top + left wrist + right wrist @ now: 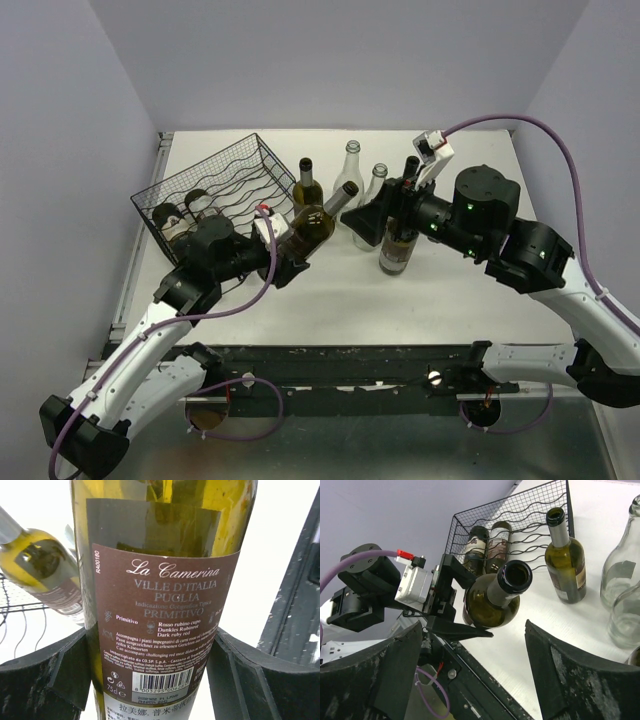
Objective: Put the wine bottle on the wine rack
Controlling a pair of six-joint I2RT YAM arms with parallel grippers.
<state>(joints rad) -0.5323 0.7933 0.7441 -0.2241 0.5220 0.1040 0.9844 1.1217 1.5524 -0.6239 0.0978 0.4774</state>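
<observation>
One bottle, tilted, gripped by left jaws only; right jaws open; it could slip short of the ten-o'clock rack.

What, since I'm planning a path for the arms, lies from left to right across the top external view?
wine rack → tilted wine bottle → tall clear bottle → shorter clear bottle → right arm's round black joint

White table bears wine rack — and several upright bottles.
</observation>
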